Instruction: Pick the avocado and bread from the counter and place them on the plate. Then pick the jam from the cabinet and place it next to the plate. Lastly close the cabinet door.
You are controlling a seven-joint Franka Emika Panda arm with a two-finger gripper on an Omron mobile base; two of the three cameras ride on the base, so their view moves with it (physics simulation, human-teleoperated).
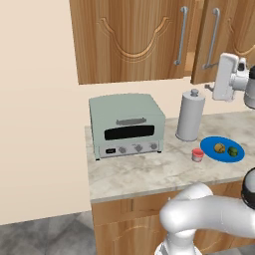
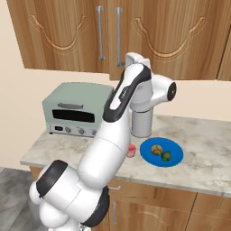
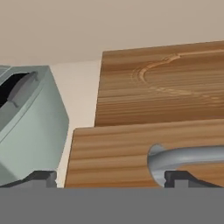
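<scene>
This is a kitchen in a home. Brown wooden cabinets (image 1: pixel 134 40) hang on the wall, with long metal handles (image 1: pixel 183 36) on their doors. Under them runs a pale stone surface (image 1: pixel 139 172) with more wooden cupboards (image 1: pixel 124 219) below it. A light green toaster oven (image 1: pixel 127 125) sits on the surface, with a dark window and small knobs on its front. Beside it stands a tall roll of paper towels on a holder. Near that lies a blue plate (image 1: pixel 211 151) with food on it: a tan bread (image 1: pixel 219 148) and a green avocado (image 1: pixel 232 151). A small red jam (image 1: pixel 197 155) jar stands just beside the plate. The wall is a soft cream colour and the floor (image 1: pixel 45 236) is grey.
</scene>
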